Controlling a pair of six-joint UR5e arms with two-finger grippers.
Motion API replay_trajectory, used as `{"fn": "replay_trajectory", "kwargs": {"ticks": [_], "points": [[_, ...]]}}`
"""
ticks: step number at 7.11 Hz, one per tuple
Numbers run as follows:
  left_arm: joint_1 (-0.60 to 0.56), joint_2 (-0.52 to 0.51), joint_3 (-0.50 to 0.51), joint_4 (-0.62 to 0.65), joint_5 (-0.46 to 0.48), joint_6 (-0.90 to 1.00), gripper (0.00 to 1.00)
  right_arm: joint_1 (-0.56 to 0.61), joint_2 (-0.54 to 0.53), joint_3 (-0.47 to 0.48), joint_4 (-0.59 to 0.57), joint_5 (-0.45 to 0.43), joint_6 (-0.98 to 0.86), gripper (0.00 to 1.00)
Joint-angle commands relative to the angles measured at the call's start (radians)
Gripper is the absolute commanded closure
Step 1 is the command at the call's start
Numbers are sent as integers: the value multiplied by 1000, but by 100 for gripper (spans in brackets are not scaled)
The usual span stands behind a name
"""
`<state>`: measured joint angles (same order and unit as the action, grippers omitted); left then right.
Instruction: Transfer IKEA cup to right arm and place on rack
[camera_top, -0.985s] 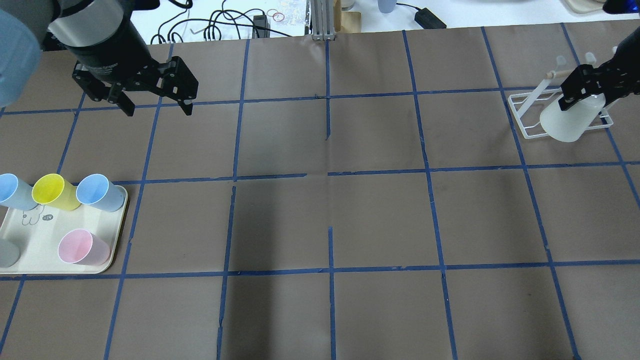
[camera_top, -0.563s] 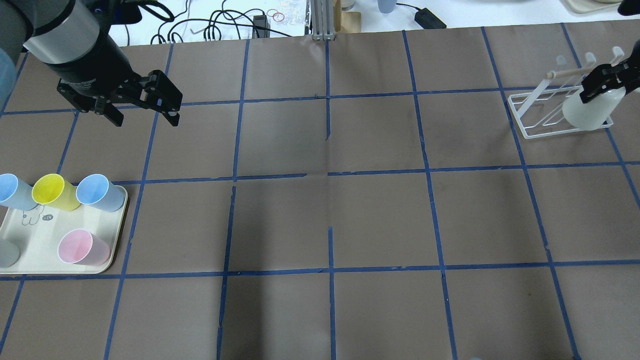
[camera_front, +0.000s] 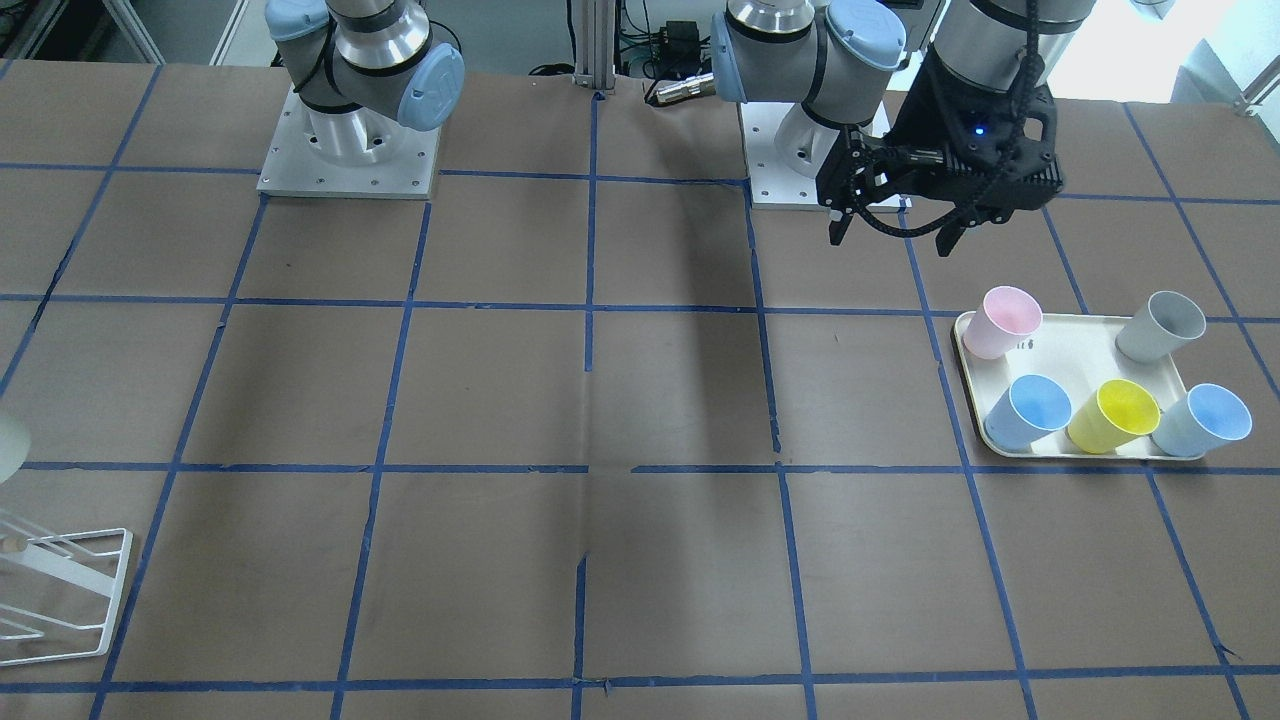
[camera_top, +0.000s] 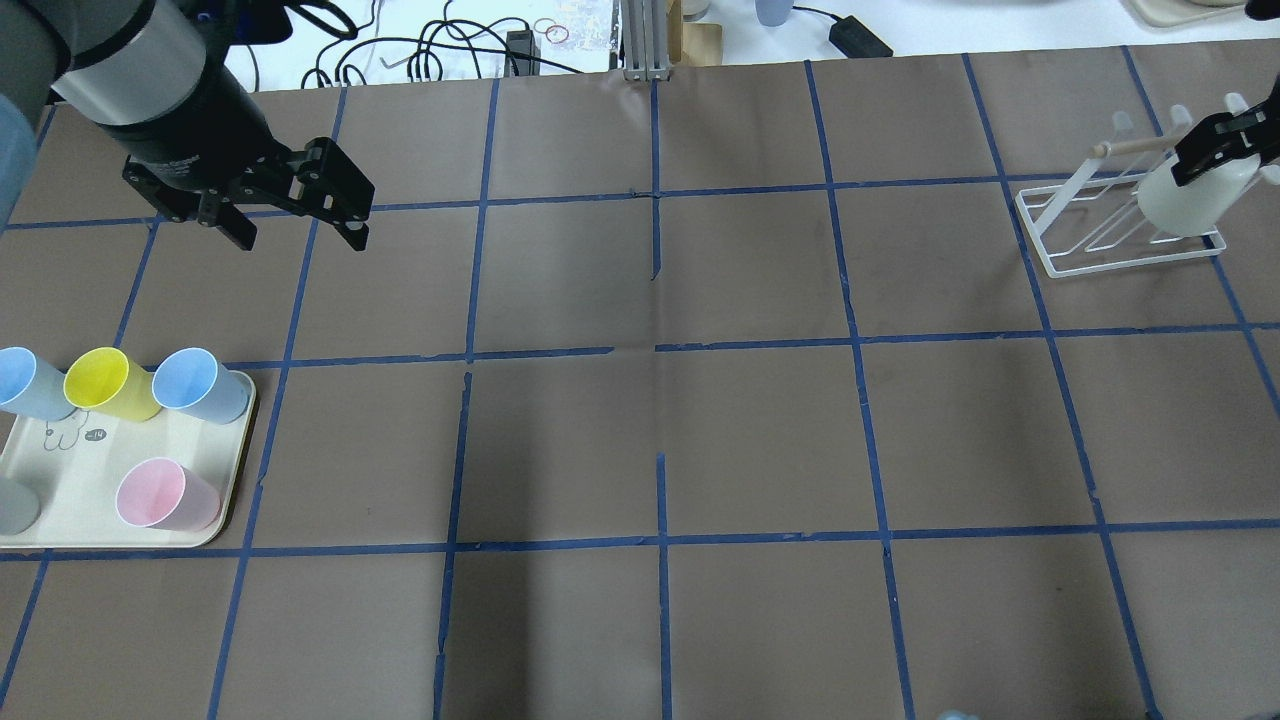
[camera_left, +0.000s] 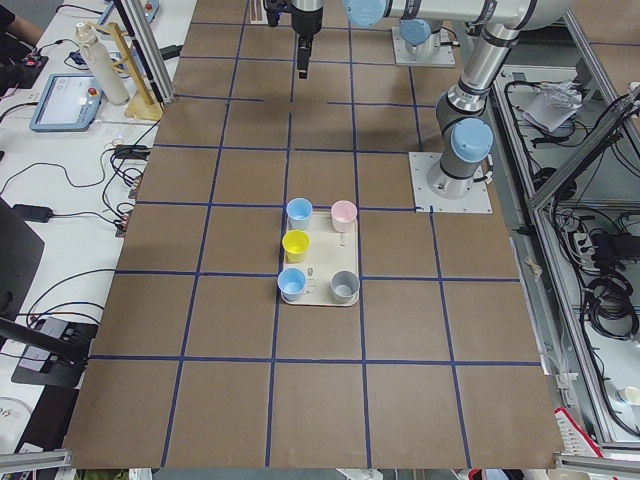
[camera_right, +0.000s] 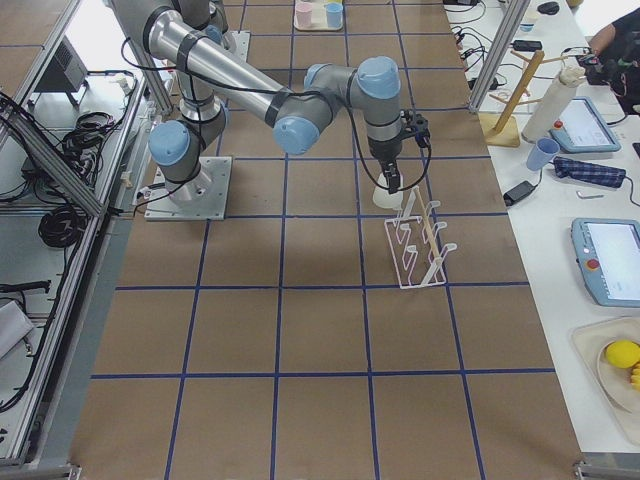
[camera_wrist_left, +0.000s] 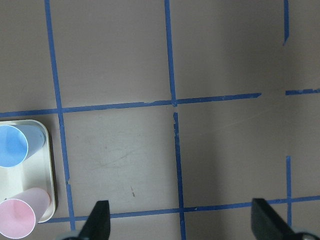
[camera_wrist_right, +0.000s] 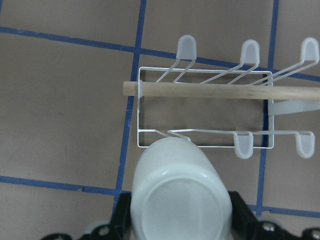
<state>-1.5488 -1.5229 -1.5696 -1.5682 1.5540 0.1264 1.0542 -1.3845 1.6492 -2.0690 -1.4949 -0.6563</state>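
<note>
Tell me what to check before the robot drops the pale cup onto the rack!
1. Right gripper shut on the IKEA cup: ok.
2. Cup turned mouth down, base facing the wrist camera: ok.
3. Cup lined up over a peg of the rack: cannot tell, the cup hides what is under it.
4. Rack standing flat on the table: ok.
5. Left gripper open, empty and far from the rack: ok.

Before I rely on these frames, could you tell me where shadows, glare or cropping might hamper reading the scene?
Overhead exterior: a broad shadow band darkens the table centre, and the IKEA cup barely stands out from the white rack. Exterior front-facing: the top right corner is washed out by glare, and the left edge crops the cup. Right wrist-mounted: rack and cup are sharp.
</note>
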Motion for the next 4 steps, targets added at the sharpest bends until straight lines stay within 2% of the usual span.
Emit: {"fn": "replay_trajectory", "kwargs": {"ticks": [1, 4], "points": [[-22, -13, 26, -38, 15, 1, 0, 1, 48, -6, -42, 2, 4, 86], [8, -20, 36, -52, 5, -56, 0, 1, 79, -6, -63, 2, 7, 86]]}}
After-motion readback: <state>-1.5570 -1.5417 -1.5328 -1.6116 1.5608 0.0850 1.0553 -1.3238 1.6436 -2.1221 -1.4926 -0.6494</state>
